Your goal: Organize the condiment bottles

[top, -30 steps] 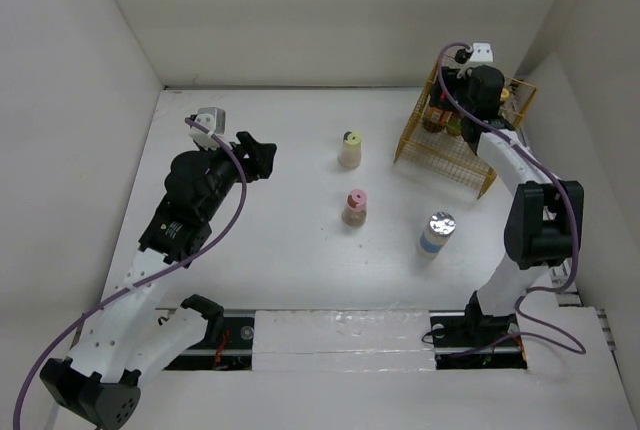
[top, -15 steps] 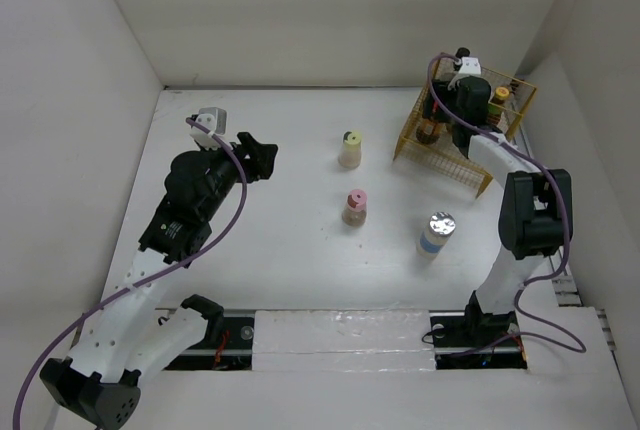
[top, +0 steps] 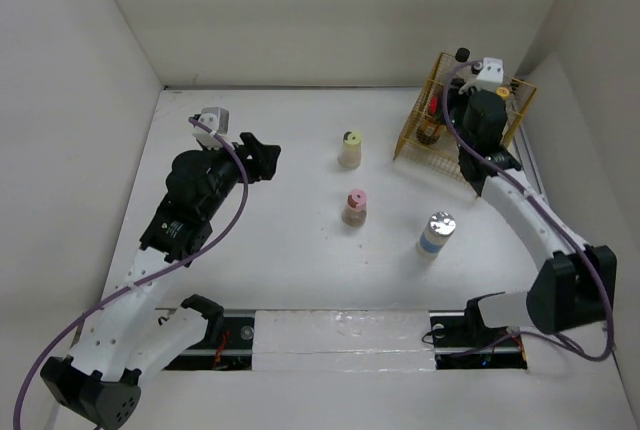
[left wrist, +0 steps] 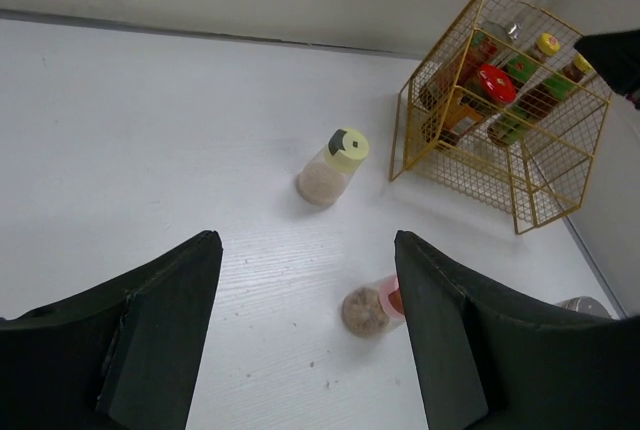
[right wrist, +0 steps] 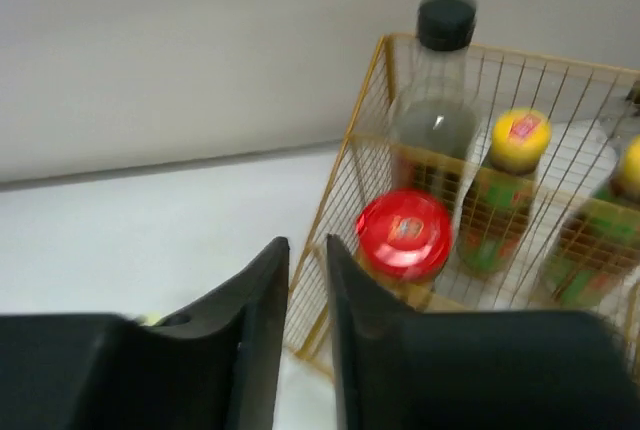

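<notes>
Three condiment bottles stand loose mid-table: a cream one with a yellow-green cap, a pink-capped beige one and a silver-lidded white-blue one. The yellow wire basket holds a red-lidded jar, a tall black-capped bottle and yellow-capped bottles. My right gripper hovers at the basket's near-left side, jaws a narrow slit apart and empty. My left gripper hangs open and empty over the table's left part.
White walls close the table in at the back and both sides. The basket sits tilted in the back right corner against the right wall. A whitish panel lies along the near edge between the arm bases.
The right arm's elbow has swung down and to the right, the gripper has shifted beside the basket, and its jaws have narrowed. The left arm has stayed still.
</notes>
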